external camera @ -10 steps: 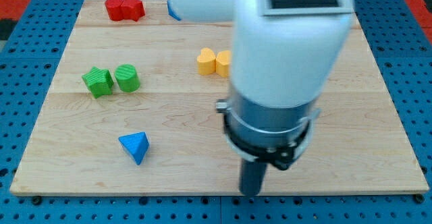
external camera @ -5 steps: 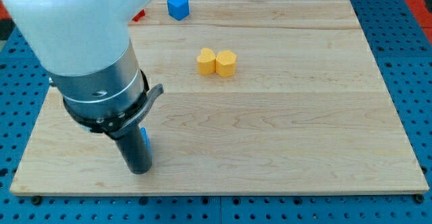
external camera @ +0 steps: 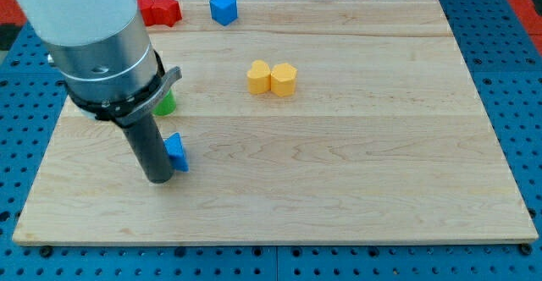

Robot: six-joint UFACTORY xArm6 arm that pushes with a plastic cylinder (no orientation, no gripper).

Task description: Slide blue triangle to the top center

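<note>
The blue triangle (external camera: 177,151) is sitting low on the desk (external camera: 381,171), toward the view's left & well short of the top center, so most of the job is looking undone. Only its right part is showing; the rod is covering the rest. The tip (external camera: 158,179) is resting just beside it on the view's left, looking like it's touching or nearly so, tho exact contact is hard to tell w/ the rod in front. No hand on this arm: it's ending in a plain rod, so nothing is opening or clamping.

Judging the route: the triangle is needing to travel up & to the view's right to reach top center. The tip is sitting on its left side, which looks OK for nudging it right, but probably needs to get under it for the upward run.

Further out: a green block (external camera: 165,105) is peeking from behind the arm just above the triangle, shape unclear. Two yellow blocks (external camera: 272,78) are touching each other mid-desk, near the likely path. A blue cube (external camera: 223,8) & a red block (external camera: 160,10) are sitting along the top edge, left of center.
</note>
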